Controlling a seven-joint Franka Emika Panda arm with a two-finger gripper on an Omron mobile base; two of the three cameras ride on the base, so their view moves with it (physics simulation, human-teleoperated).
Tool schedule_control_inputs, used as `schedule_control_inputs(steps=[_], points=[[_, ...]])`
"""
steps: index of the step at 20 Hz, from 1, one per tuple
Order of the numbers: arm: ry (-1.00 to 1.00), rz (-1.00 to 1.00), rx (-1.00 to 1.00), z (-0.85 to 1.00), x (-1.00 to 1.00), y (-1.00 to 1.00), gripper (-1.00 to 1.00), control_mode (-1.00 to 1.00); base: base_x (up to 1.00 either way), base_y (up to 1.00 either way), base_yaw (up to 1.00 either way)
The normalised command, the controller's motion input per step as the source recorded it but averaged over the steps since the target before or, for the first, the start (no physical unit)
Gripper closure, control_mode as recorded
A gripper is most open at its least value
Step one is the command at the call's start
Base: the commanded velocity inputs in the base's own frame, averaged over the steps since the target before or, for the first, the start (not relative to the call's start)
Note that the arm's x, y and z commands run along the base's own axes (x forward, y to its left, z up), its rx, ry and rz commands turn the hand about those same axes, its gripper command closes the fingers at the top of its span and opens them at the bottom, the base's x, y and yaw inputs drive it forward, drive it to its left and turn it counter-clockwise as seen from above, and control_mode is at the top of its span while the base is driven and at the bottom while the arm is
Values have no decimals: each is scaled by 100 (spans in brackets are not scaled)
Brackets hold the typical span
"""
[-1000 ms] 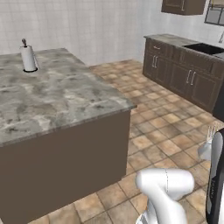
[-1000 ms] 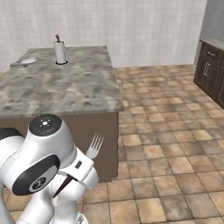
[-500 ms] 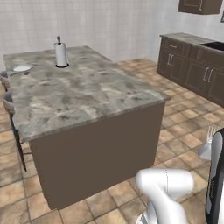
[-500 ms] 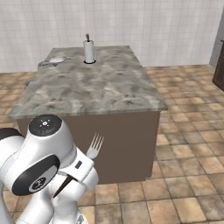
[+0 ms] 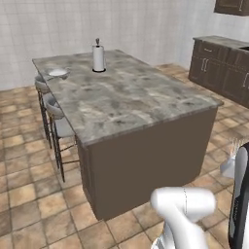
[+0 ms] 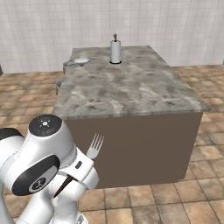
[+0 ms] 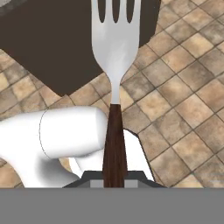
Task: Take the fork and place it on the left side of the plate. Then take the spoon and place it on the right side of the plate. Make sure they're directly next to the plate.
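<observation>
The fork [image 7: 115, 65] is in the robot's grip: in the hand view its dark brown handle rises from between the jaws, which are closed narrowly on it, and its silver tines point to twelve o'clock. From the right base view the fork [image 6: 94, 146] pokes up tines first beside the arm's big white joint, low in front of the bench's dark end panel. The marble-topped island bench [image 6: 131, 87] stretches away ahead. At its far end stands a paper-towel roll [image 6: 115, 51] on an upright holder, and at about nine o'clock from that roll, near the far left corner, sits a pale plate [image 5: 58, 73]. Two stools [image 5: 52, 108] are tucked along the bench's left side, over a brown tiled floor [image 5: 29, 204].
</observation>
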Motion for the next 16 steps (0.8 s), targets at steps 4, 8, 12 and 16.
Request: schedule_control_inputs(steps=[4, 8, 12, 16], points=[[0, 0, 0, 0, 0, 0, 100, 100, 20, 100, 0], [0, 0, 0, 0, 0, 0, 100, 100, 48, 100, 0], [0, 0, 0, 0, 0, 0, 100, 100, 68, 100, -1], [0, 0, 0, 0, 0, 0, 100, 100, 87, 100, -6]])
